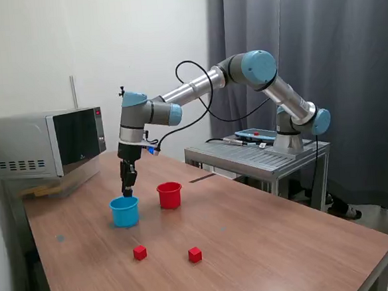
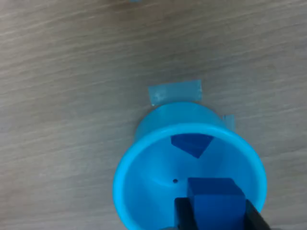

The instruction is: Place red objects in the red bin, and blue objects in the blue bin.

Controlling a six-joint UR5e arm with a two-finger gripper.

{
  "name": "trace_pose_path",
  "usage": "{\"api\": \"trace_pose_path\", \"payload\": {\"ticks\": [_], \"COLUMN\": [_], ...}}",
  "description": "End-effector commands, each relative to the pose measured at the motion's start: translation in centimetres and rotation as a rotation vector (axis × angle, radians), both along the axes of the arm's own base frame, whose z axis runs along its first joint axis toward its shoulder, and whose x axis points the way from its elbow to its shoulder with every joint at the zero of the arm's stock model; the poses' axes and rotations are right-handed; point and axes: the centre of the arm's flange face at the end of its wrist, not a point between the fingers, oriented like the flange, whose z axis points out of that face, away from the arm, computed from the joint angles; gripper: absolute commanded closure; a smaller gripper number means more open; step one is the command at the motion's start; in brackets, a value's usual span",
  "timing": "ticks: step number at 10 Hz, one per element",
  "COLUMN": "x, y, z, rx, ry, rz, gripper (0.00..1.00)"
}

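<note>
Gripper (image 2: 216,215) hangs directly over the blue cup (image 2: 144,191), jaws clamped on a blue cube (image 2: 214,196). A second blue cube (image 2: 192,143) lies inside. Release would drop it straight in.

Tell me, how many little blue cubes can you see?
2. One small dark blue cube lies inside the round light blue plastic cup. The other dark blue cube is held in the gripper just above that cup.
</note>
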Motion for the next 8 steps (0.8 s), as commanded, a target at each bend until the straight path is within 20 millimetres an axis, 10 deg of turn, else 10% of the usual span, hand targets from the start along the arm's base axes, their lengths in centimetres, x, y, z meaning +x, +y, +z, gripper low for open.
{"api": "trace_pose_path", "payload": {"ticks": [1, 8], "x": [-0.10, -0.16], "y": [-0.03, 0.07], "z": [-0.05, -0.20], "rx": [-0.008, -0.009], "ry": [0.006, 0.007], "rz": [0.002, 0.014], "gripper": [1.00, 1.00]}}
